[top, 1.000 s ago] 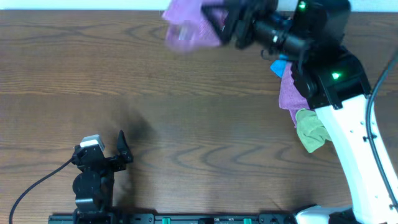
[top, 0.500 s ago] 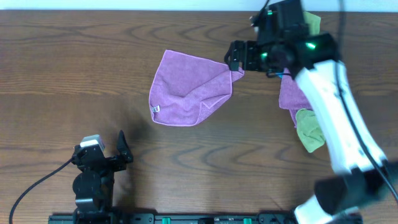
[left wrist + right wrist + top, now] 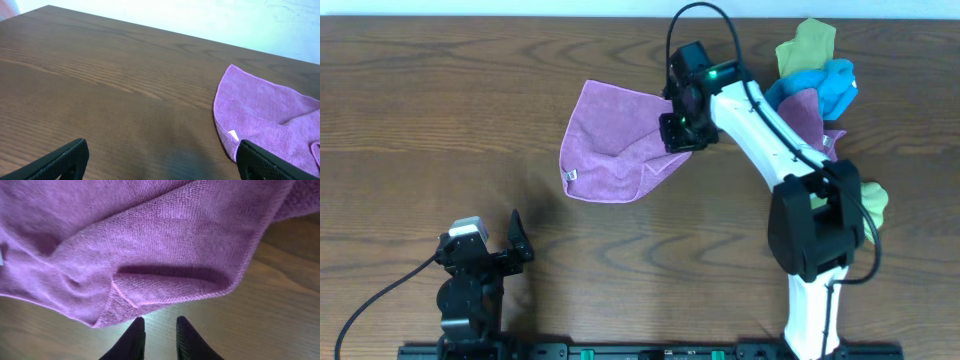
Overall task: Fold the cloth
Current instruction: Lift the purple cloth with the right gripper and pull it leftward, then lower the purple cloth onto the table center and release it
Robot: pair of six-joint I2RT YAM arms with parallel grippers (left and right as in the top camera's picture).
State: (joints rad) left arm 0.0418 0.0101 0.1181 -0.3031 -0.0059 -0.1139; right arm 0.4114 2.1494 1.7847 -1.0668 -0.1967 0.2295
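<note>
A brown wooden table [image 3: 420, 100] with long, wavy grain fills nearly the whole overhead view. Beyond its far edge stands a plain pale wall [image 3: 200, 15], white with a faint blue cast. Soft, even light leaves a dull sheen on the wood.

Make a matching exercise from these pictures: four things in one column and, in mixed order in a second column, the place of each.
Things:
1. purple cloth
2. left gripper
3. blue cloth
4. right gripper

Places:
A. at the near edge of the table, apart from every cloth
B. in the pile of cloths at the far right corner
C. lying alone, loosely spread, toward the far middle of the table
D. just above an edge of the purple cloth

Pairs: 1-C, 2-A, 3-B, 4-D
</note>
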